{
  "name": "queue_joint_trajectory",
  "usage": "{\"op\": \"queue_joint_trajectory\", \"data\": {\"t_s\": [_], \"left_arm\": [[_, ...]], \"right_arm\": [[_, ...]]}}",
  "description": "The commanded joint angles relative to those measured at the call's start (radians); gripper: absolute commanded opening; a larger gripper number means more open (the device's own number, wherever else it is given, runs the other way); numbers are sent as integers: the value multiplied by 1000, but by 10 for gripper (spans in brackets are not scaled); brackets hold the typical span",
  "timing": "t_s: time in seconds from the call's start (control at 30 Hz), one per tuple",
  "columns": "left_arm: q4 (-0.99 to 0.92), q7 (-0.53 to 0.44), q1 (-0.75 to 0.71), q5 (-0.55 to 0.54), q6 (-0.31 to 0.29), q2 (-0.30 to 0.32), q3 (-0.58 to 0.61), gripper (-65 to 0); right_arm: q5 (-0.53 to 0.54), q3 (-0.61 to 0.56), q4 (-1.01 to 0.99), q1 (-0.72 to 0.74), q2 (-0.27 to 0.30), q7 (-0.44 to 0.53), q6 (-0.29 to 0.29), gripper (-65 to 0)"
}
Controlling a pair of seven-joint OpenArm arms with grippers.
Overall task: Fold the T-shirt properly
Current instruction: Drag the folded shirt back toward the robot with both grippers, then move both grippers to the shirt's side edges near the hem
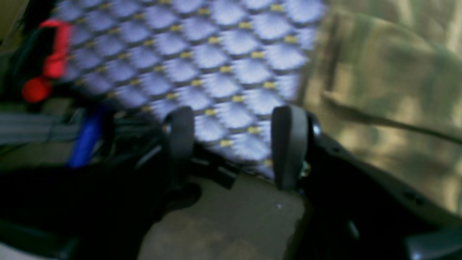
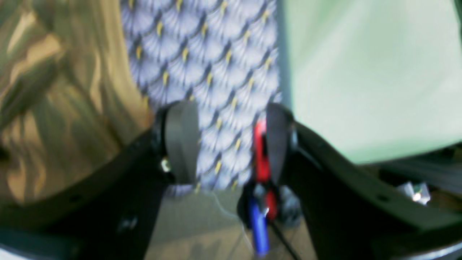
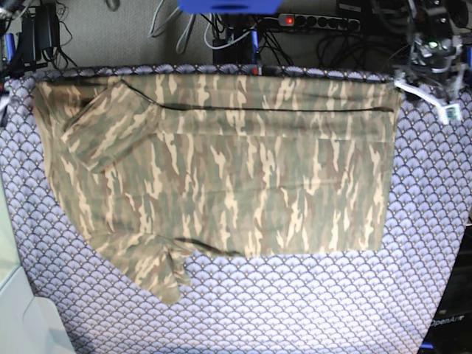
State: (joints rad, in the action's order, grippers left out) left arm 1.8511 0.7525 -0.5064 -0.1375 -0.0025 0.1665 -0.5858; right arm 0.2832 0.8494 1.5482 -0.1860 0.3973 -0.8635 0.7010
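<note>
The camouflage T-shirt (image 3: 221, 169) lies spread across the scallop-patterned tablecloth (image 3: 310, 302), filling the upper and middle of the base view, one long edge already turned over along the top. The left gripper (image 1: 234, 144) hangs with its jaws apart and empty over bare tablecloth, the shirt at the right of its frame. The right gripper (image 2: 223, 144) is likewise spread and holding nothing, with the shirt at the left of its frame.

The likely risk is a pinch that catches the tablecloth along with the shirt, dragging both and spoiling the fold. The sleeve (image 3: 158, 265) at lower left could also flop loose. Cables (image 3: 221, 33) crowd the top edge, while open tablecloth along the bottom and right leaves room to work.
</note>
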Motion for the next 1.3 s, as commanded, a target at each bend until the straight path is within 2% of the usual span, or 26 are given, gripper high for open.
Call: {"op": "queue_joint_trajectory", "data": {"t_s": [0.0,0.17,0.27,0.4,0.53,0.7,0.93,1.17,1.27], "left_arm": [[35,-23,-2,6,5,12,-26,-316],[63,-11,68,8,5,25,-79,-316],[52,80,174,8,5,72,-70,-316],[-14,140,352,8,3,121,-1,-316],[-161,138,535,9,3,189,117,-316],[-373,134,733,9,3,221,234,-316],[-466,72,794,17,12,218,307,-316],[-411,89,720,9,12,216,280,-316],[-385,89,708,12,12,189,247,-316]], "right_arm": [[17,-14,18,41,41,30,-3,-338],[15,-184,18,181,113,28,-3,-338],[14,-273,-1,270,122,28,-3,-338],[14,-390,-145,394,145,28,-3,-339],[14,-473,-369,538,165,39,-3,-337],[14,-562,-559,704,165,73,-3,-335],[14,-732,-774,862,159,209,-3,-335],[14,-859,-1083,952,142,464,-3,-335],[14,-898,-1110,962,131,505,-3,-335]]}}
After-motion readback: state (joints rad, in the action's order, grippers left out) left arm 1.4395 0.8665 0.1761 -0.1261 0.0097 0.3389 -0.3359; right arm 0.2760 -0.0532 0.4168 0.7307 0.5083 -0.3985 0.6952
